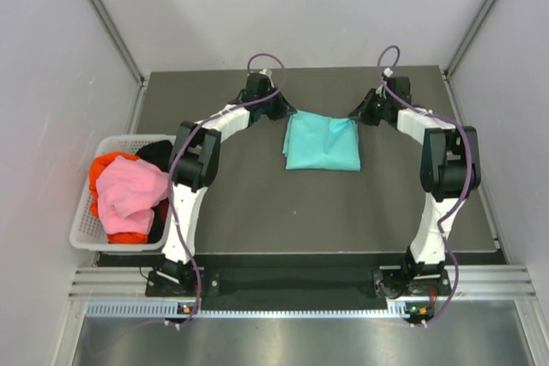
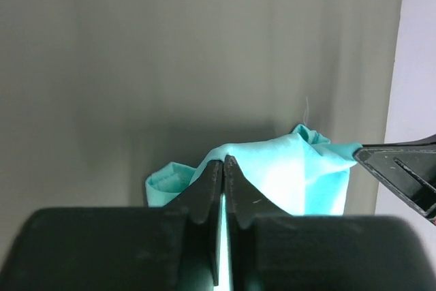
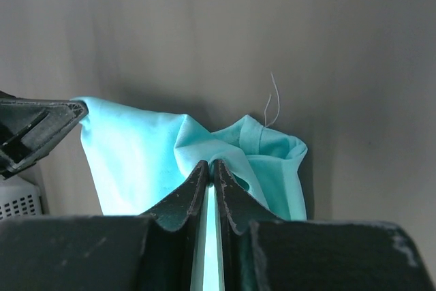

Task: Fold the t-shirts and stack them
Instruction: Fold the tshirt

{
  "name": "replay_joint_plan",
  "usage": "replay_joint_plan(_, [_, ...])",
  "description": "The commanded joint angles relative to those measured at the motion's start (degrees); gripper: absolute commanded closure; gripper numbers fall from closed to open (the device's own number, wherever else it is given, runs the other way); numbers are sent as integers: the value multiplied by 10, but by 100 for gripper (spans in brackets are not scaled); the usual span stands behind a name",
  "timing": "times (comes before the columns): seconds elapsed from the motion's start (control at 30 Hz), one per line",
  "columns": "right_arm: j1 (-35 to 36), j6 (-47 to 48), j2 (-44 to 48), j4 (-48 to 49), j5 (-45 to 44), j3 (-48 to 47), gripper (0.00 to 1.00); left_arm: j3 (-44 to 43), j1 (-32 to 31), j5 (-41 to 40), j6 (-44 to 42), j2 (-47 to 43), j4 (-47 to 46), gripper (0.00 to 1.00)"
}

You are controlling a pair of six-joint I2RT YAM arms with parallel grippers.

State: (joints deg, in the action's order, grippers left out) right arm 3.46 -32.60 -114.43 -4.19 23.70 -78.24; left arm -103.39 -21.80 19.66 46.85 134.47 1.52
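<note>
The teal t-shirt (image 1: pixel 322 143) lies partly folded in the middle of the dark table, its far edge lifted. My left gripper (image 1: pixel 284 111) is shut on its far left corner; in the left wrist view my left gripper (image 2: pixel 223 163) pinches teal cloth (image 2: pixel 300 168). My right gripper (image 1: pixel 355 115) is shut on the far right corner; in the right wrist view my right gripper (image 3: pixel 210 166) pinches the teal cloth (image 3: pixel 136 148). The pink t-shirt (image 1: pixel 129 190), the red-orange t-shirt (image 1: pixel 111 165) and the black t-shirt (image 1: pixel 156 153) are heaped in the basket.
A white lattice basket (image 1: pixel 81 229) stands at the table's left edge. Grey walls close in the table on the left, right and far sides. The table's far edge (image 1: pixel 326 69) is close behind both grippers.
</note>
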Motion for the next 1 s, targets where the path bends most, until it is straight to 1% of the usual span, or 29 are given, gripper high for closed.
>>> replay_joint_plan(0.0, [-12,-9,-13,38,6,-30,91,-30,12,-7,10,18,-35,89])
replay_joint_plan(0.07, [-14,-9,-16,37,9,-31,87,-48,14,-4,-2,25,-20,81])
replay_joint_plan(0.1, [-15,-6,-12,37,13,-37,82,-58,18,-4,-9,25,0,77])
replay_joint_plan(0.13, [-16,-3,-8,26,13,-39,78,-68,21,2,-18,24,27,69])
replay_joint_plan(0.17, [-16,7,-2,19,10,-39,74,-87,25,5,-37,21,44,65])
replay_joint_plan(0.2, [-19,12,16,12,3,-39,68,-94,29,6,-46,17,57,62])
replay_joint_plan(0.23, [-21,23,28,-6,0,-37,66,-98,31,7,-57,4,72,59])
replay_joint_plan(0.27, [-22,28,38,-19,-2,-35,64,-102,32,1,-84,-5,108,58])
replay_joint_plan(0.3, [-24,36,58,-33,-2,-32,58,-101,31,-4,-99,-15,126,56])
replay_joint_plan(0.33, [-23,56,67,-71,4,-31,57,-96,30,-5,-112,-38,144,55])
replay_joint_plan(0.4, [-22,75,98,-98,13,-6,53,-49,26,6,-140,-67,161,55])
replay_joint_plan(0.43, [-22,89,110,-107,21,9,52,-6,23,10,-145,-95,160,55])
replay_joint_plan(0.5, [-22,102,139,-110,45,48,48,35,13,18,-156,-120,157,55])
replay_joint_plan(0.53, [-22,115,147,-112,52,61,47,75,11,19,-157,-140,153,55])
replay_joint_plan(0.63, [-23,143,170,-122,68,90,46,133,3,34,-152,-163,124,54])
replay_joint_plan(0.8, [-23,183,165,-144,78,117,43,166,-13,41,-154,-164,107,52])
replay_joint_plan(0.97, [-23,183,162,-102,101,163,42,182,-25,61,-155,-141,68,51])
